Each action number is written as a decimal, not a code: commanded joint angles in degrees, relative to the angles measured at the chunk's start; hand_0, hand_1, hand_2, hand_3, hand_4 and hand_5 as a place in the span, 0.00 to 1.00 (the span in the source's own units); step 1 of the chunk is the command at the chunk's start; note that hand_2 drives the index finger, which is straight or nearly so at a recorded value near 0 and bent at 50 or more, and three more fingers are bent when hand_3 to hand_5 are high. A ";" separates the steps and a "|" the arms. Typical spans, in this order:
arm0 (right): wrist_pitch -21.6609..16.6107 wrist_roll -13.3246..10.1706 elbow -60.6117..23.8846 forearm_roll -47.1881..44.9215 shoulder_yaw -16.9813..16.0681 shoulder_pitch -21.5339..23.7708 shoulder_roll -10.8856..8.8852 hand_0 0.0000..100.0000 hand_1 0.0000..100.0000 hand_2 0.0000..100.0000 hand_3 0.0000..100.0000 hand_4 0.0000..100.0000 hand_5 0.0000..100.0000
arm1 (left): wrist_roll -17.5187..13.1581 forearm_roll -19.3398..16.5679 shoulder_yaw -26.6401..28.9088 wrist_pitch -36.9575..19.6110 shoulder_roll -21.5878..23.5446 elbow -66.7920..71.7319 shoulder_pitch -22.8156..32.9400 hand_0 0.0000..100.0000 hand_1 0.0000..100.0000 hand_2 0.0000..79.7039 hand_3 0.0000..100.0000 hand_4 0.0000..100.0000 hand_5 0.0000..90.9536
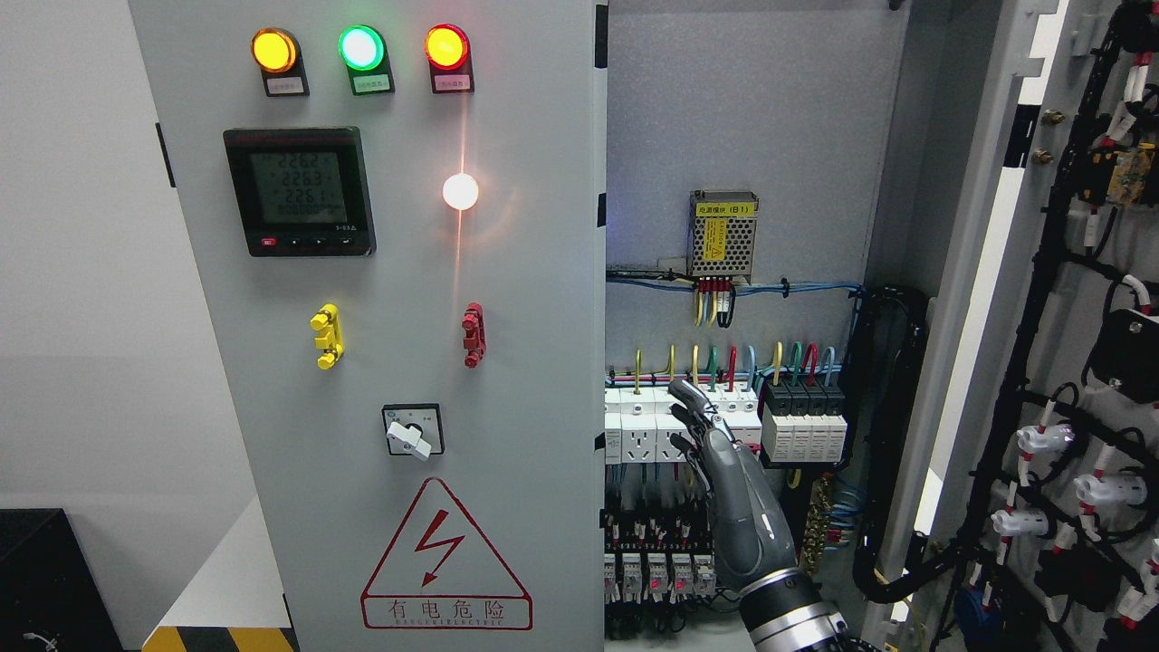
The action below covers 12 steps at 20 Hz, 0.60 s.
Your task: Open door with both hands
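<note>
One hand (724, 471) only is showing, a grey robot hand rising from the bottom edge right of the middle, so the right one; its arm is getting cut off by the frame at the wrist cuff. The fingers (693, 398) are pointing up and stretched out, relaxed, gripping nothing, in front of the white breakers (634, 426) inside the cabinet; whether they are touching them is hard to tell. The left arm is not showing anywhere. The left door (380, 317) is standing closed, filling the middle-left, its bottom cut off by the frame. The right door (1077, 362) is swung wide open at the far right, seen from its inner side with black cable bundles, its right part running out of the frame. On the closed door three lamps are glowing: yellow (273, 50), green (361, 47), red (446, 46), above a digital meter (299, 190) whose digits are too blurry to read surely. A white glare spot (460, 191) is washing out what sits under it. Lower down a rotary switch (413, 431) and a red lightning warning triangle (444, 552) are showing. Inside, a perforated power supply (723, 235) is hanging on the grey back panel. A white wall (81, 317) is standing at left, and a dark box (41, 580) is cut off at the lower left corner.
</note>
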 commanded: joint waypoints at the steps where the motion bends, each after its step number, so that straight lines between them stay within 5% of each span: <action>1: 0.46 0.08 4.17 -1.35 0.54 -3.08 0.26 0.19 0.00 0.00 0.00 0.00 0.00 | 0.01 -0.97 0.00 0.03 0.00 0.00 1.58 0.00 0.00 0.00 0.00 0.00 0.00; 12: 3.71 0.17 9.62 -6.81 0.45 -8.70 -0.36 0.19 0.00 0.00 0.00 0.00 0.00 | 0.01 -0.97 0.00 0.03 0.00 0.00 1.58 0.00 0.00 0.00 0.00 0.00 0.00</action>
